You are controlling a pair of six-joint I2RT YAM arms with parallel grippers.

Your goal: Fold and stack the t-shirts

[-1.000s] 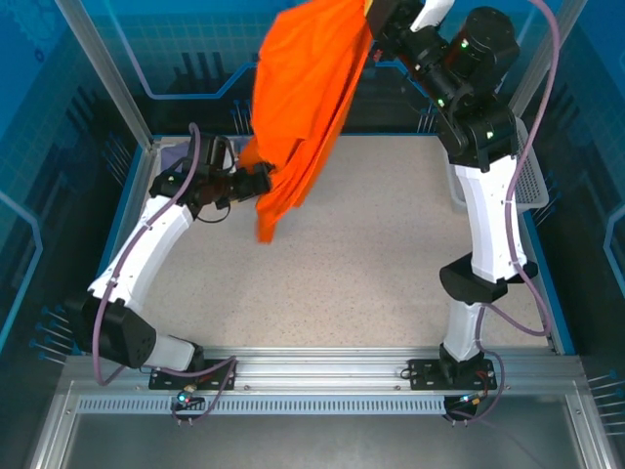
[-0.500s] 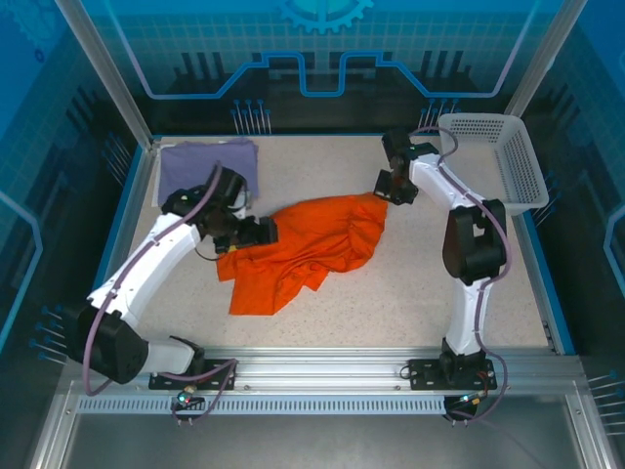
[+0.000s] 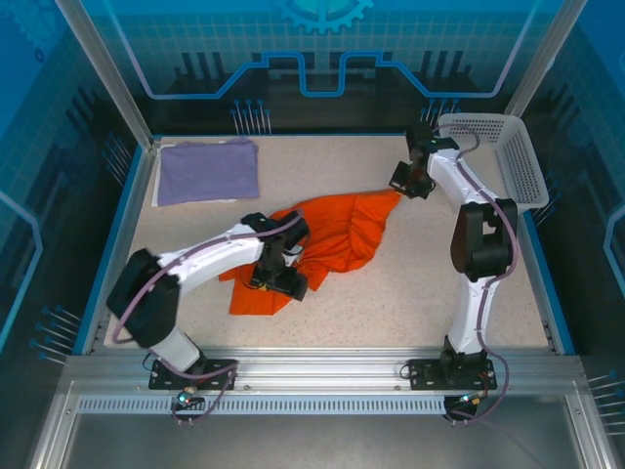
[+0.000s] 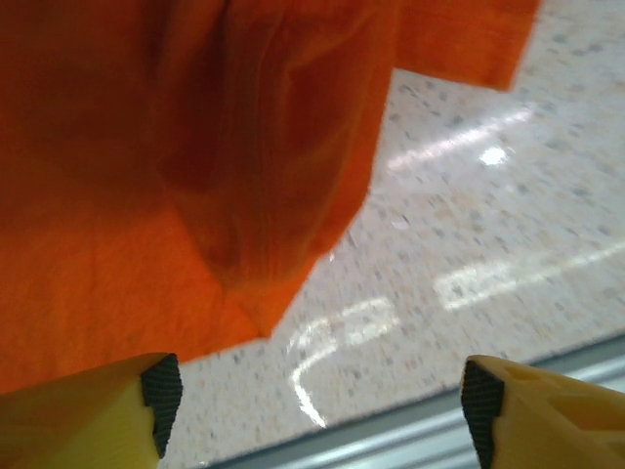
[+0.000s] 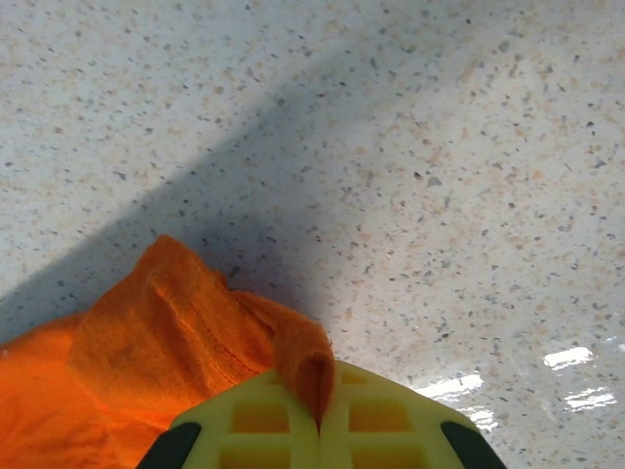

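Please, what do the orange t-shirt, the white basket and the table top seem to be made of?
The orange t-shirt: soft matte cloth, probably cotton knit; it crumples into folds and shows a stitched hem. The white basket: rigid plastic, it seems; its walls are a fine mesh. The table top: hard, speckled, stone-like or laminate, slightly glossy; it reflects the lights.

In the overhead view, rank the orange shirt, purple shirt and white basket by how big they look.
1. orange shirt, largest.
2. purple shirt and white basket: about alike, too close to rank.
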